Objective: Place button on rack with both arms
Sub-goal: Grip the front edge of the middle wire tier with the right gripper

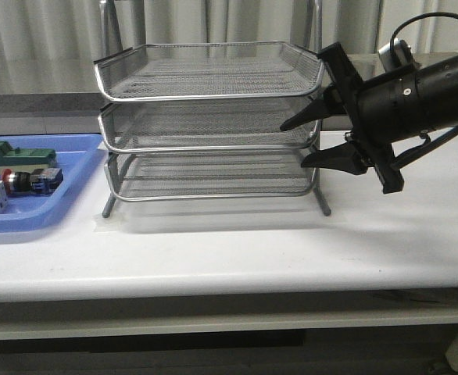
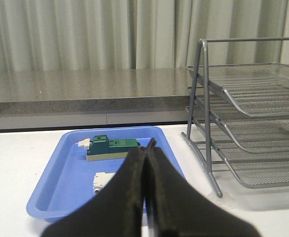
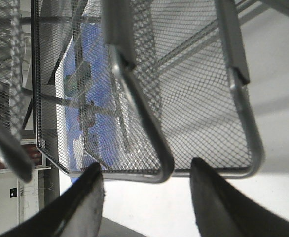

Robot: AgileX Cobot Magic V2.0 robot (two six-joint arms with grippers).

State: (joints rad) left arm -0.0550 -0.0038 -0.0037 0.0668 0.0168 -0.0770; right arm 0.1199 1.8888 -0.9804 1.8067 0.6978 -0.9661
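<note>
The right arm [image 1: 428, 94] was matte black, its wrist a bulky cylinder studded with small pale screw heads. A black cable looped over the top beside a rounded silver-grey camera housing [image 1: 394, 51]. A flat black bracket crossed the front of the wrist, carrying the right gripper [image 1: 301, 143], whose two fingers tapered to dark points. The left gripper [image 2: 147, 148] showed only two matte black fingers, broad at the base and narrowing toward the tips.

Even bright light; soft shadow under rack [image 1: 209, 117]; near fingers [image 2: 134, 197] blurred; right wrist view hazy.
</note>
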